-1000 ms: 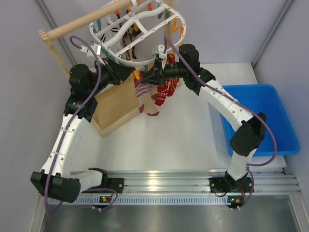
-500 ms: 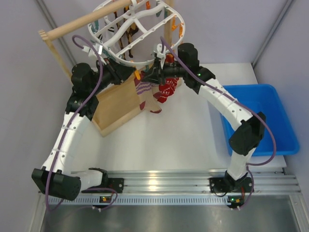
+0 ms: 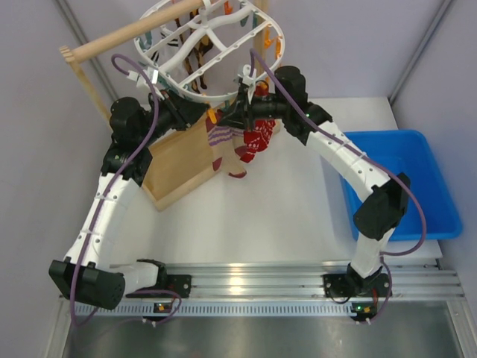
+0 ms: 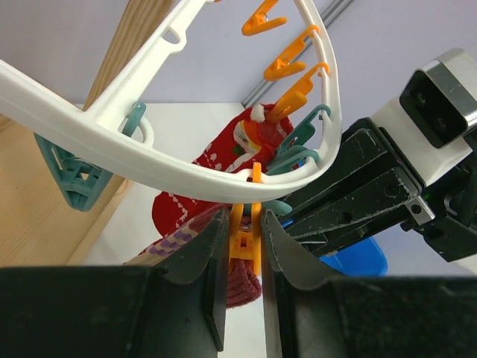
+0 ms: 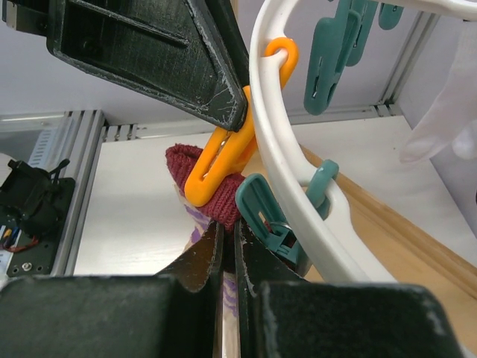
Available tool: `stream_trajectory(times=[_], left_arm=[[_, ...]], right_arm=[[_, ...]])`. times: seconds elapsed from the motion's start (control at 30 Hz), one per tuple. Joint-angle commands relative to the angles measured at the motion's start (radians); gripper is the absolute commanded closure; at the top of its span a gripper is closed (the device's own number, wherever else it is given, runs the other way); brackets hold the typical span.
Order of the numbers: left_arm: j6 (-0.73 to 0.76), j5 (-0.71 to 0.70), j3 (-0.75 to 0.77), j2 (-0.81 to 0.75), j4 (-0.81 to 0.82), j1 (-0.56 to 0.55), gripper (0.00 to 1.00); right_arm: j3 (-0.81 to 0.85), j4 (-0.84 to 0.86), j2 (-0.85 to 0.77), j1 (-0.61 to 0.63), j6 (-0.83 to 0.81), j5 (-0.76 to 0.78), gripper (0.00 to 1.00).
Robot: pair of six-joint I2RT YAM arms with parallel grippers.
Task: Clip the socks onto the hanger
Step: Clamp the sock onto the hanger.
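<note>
Item: sock-clipping station, mid-step, two arms meeting under the rim of the hanger (image 4: 149, 160).

- Left gripper (image 4: 242, 224): narrowed to a small gap, its two fingers pressed on either side of one orange clip (image 5: 220, 153) that dangles from the white rim. Judged purpose: to squeeze the clip's upper end so that its lower jaws part for the fabric.
- Right gripper (image 5: 229, 231): fingers closed almost together, with a thin fold of the striped sock (image 5: 205, 183) pinched between them. Judged purpose: to lift the sock's maroon cuff up to the clip while the other arm works the clip.
- Striped sock: cuff just above and ahead of the right gripper's fingertips, touching the lower end of the orange clip. Whether it sits between the clip's jaws or only against them cannot be told. The rest of the sock hangs down below both grippers.
- Teal clip (image 5: 257, 209): just to the right of the right gripper's fingertips, beside the cuff, unused.
- Red sock (image 4: 216, 171): white-patterned, hanging beyond the left gripper's fingers, under the far side of the rim, apparently already clipped.
- Grippers relative to one another: tips facing, near, with the orange clip between them.
- Step judged not yet finished: cuff at the clip, clip not yet released.
</note>
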Motion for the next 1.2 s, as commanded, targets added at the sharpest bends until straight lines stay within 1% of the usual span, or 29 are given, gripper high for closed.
stream_trajectory(times=[0.0, 0.07, 0.13, 0.17, 0.2, 0.3, 0.33, 0.4, 0.43, 0.5, 0.53, 0.6, 0.7, 0.83, 0.9, 0.97, 1.0, 1.07, 1.1, 1.17], left_arm=[[0.009, 0.044, -0.011, -0.009, 0.015, -0.002, 1.0], [0.009, 0.044, -0.013, -0.012, 0.015, -0.002, 0.99], [0.009, 0.046, -0.013, -0.015, 0.016, -0.002, 0.9], [0.009, 0.044, -0.014, -0.015, 0.018, -0.002, 0.84], [0.009, 0.043, -0.014, -0.016, 0.016, -0.002, 0.72], [0.01, 0.03, -0.016, -0.023, 0.016, -0.002, 0.57], [0.012, 0.029, -0.014, -0.026, 0.018, -0.003, 0.51], [0.015, 0.02, -0.011, -0.027, 0.012, -0.002, 0.46], [0.013, 0.018, -0.01, -0.03, 0.01, -0.002, 0.4], [0.015, 0.011, -0.005, -0.036, 0.001, 0.001, 0.35], [0.015, 0.009, -0.005, -0.041, 0.001, 0.003, 0.3], [0.018, 0.009, -0.01, -0.058, -0.001, 0.011, 0.25], [0.042, 0.004, -0.028, -0.093, -0.007, 0.015, 0.21], [0.099, -0.008, -0.046, -0.138, -0.048, 0.018, 0.1], [0.123, -0.009, -0.036, -0.15, -0.109, 0.018, 0.02], [0.157, -0.02, -0.019, -0.153, -0.189, 0.018, 0.02], [0.17, -0.026, -0.013, -0.154, -0.215, 0.018, 0.02], [0.211, -0.037, 0.001, -0.159, -0.266, 0.018, 0.02], [0.226, -0.039, 0.006, -0.164, -0.307, 0.018, 0.02], [0.28, -0.04, 0.012, -0.171, -0.35, 0.018, 0.02]], right_arm=[[0.067, 0.081, -0.021, 0.005, 0.05, 0.024, 1.0], [0.069, 0.084, -0.02, 0.003, 0.06, 0.033, 1.0], [0.07, 0.09, -0.018, 0.005, 0.064, 0.035, 1.0], [0.07, 0.093, -0.018, 0.003, 0.073, 0.036, 1.0], [0.072, 0.093, -0.018, 0.005, 0.075, 0.039, 1.0], [0.072, 0.101, -0.02, 0.005, 0.078, 0.045, 1.0], [0.072, 0.101, -0.02, 0.003, 0.08, 0.045, 1.0], [0.072, 0.103, -0.021, 0.005, 0.081, 0.05, 1.0], [0.072, 0.1, -0.023, 0.003, 0.08, 0.052, 1.0], [0.07, 0.103, -0.026, 0.002, 0.08, 0.058, 1.0], [0.07, 0.103, -0.027, 0.0, 0.078, 0.059, 1.0], [0.069, 0.106, -0.03, -0.004, 0.077, 0.073, 1.0], [0.067, 0.109, -0.037, -0.018, 0.083, 0.09, 1.0], [0.044, 0.112, -0.056, -0.042, 0.084, 0.11, 1.0], [0.029, 0.112, -0.076, -0.052, 0.081, 0.121, 1.0], [0.001, 0.112, -0.092, -0.069, 0.08, 0.133, 1.0], [-0.006, 0.11, -0.098, -0.075, 0.08, 0.14, 0.98], [-0.032, 0.101, -0.127, -0.092, 0.075, 0.153, 0.89], [-0.04, 0.095, -0.144, -0.104, 0.075, 0.153, 0.77], [-0.069, 0.078, -0.17, -0.119, 0.072, 0.157, 0.63]])
